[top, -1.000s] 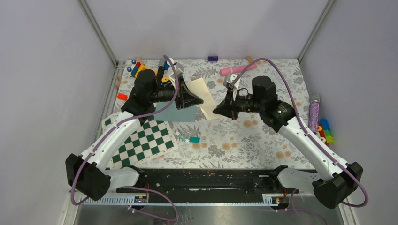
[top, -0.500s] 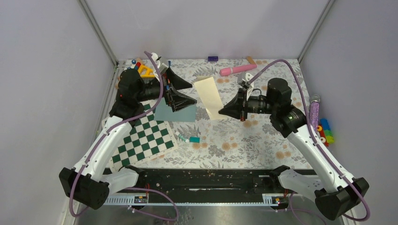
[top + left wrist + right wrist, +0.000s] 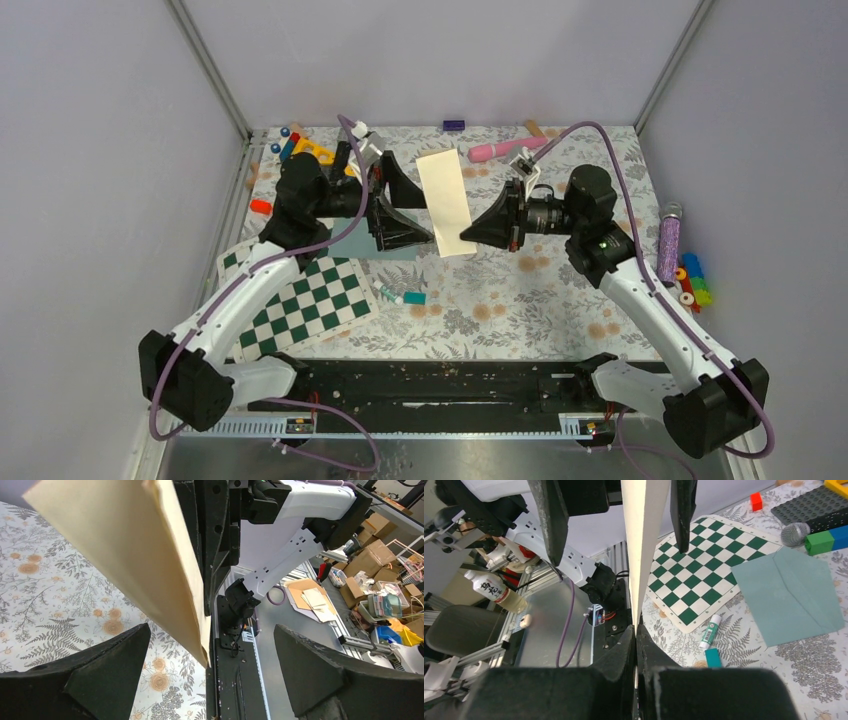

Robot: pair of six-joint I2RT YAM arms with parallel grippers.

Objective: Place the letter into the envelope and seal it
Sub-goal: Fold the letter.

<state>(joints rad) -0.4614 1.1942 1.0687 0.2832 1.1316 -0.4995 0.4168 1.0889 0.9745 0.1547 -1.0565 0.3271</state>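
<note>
- Pinching the lower corner of the letter (image 3: 444,195), the right gripper (image 3: 463,237) has its jaws pressed fully together on the paper, at the centre of the top view.
- The letter is held up off the table (image 3: 560,300), a long cream strip running from that grip toward the upper middle of the frame.
- In the right wrist view the sheet is seen edge-on (image 3: 644,545), rising straight up from the closed fingertips (image 3: 626,647) at the bottom centre.
- The left gripper (image 3: 428,217) is spread as wide as it goes and grasps nothing.
- In the left wrist view the paper (image 3: 130,555) hangs in the gap between its two dark fingers (image 3: 100,675), apart from both.
- The envelope (image 3: 352,238) lies flat on the table left of centre in the top view, mostly hidden under the left gripper. The right wrist view shows it in full at the right of the frame (image 3: 789,595).
- A green-and-white checkerboard (image 3: 300,300) sits just beside the envelope, toward the lower left.
- A glue stick (image 3: 709,630) and a small teal block (image 3: 712,657) rest near the board's lower corner.
</note>
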